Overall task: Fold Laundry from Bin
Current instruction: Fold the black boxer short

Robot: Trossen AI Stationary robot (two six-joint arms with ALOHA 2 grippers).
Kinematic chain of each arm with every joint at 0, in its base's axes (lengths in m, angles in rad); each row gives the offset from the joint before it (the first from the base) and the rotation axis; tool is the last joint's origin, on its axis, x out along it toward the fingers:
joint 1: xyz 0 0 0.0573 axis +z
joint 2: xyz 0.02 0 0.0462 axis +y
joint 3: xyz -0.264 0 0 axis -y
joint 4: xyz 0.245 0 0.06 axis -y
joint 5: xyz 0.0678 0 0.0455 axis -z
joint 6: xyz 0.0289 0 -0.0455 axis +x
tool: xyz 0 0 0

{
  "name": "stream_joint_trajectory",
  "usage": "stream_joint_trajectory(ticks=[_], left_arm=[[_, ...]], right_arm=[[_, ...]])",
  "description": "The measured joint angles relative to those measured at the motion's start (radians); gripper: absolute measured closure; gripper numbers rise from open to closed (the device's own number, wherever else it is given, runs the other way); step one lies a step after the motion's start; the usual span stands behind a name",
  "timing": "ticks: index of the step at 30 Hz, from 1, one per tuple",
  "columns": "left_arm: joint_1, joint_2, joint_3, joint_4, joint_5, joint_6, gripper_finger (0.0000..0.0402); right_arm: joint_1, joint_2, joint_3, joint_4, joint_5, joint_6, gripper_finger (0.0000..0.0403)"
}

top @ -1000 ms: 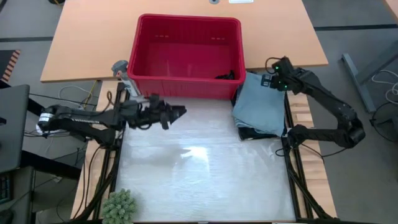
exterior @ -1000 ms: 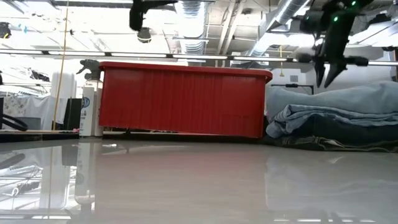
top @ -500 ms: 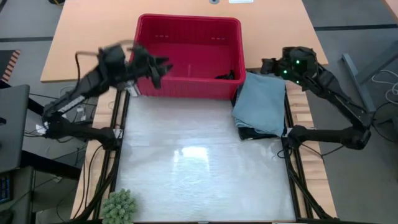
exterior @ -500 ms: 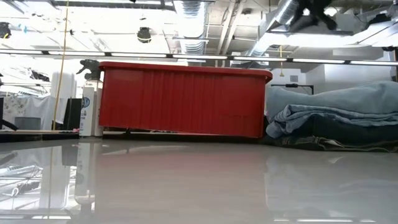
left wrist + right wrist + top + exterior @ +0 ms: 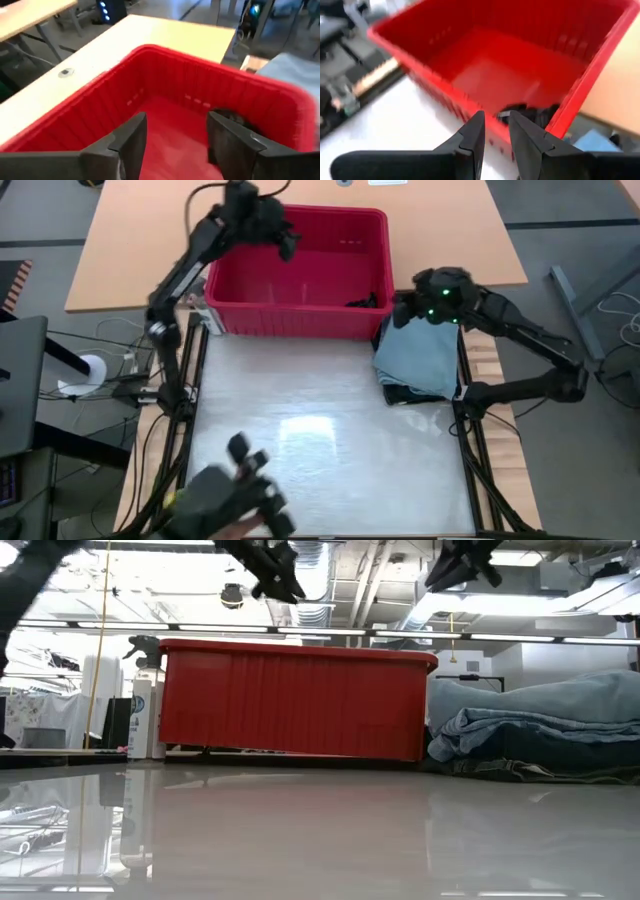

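Laundry first: one dark garment (image 5: 366, 301) lies crumpled in the red bin's (image 5: 303, 322) near right corner, and a folded pile, light blue cloth (image 5: 420, 352) on top with something darker beneath, sits just beside the bin on the table's right. We see the bin otherwise bare inside. We judge that dark piece soft, light and floppy, so a pinch on its highest fold should lift it, though it will sag and may snag on the rim.

Our left gripper (image 5: 283, 242) hangs above the bin's far left corner, jaws moderately apart and holding nothing. Our right gripper (image 5: 402, 308) hovers at the bin's near right corner, over the edge of the pile, fingers (image 5: 472, 137) narrowly parted and empty, aimed at the dark cloth (image 5: 527, 114). A spray bottle (image 5: 144, 700) stands left of the bin.
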Motion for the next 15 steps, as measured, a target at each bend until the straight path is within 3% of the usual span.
stream_joint_trajectory(ticks=[2,6,10,15], left_arm=[[0.007,0.096,0.09,-0.021,0.013,0.034,0.0196],[0.014,0.154,0.018,0.127,0.014,0.067,0.0156],[0.022,0.198,0.02,0.118,-0.088,0.108,0.0116],[0.047,0.218,0.018,0.083,-0.229,0.153,0.0111]], right_arm=[[0.008,0.022,0.0,-0.03,-0.009,0.0,0.0289],[0.012,0.067,0.0,-0.129,-0.013,0.013,0.0289],[0.017,0.112,0.0,-0.184,-0.012,0.055,0.0289],[0.015,0.169,0.0,-0.191,-0.012,0.079,0.0289]])
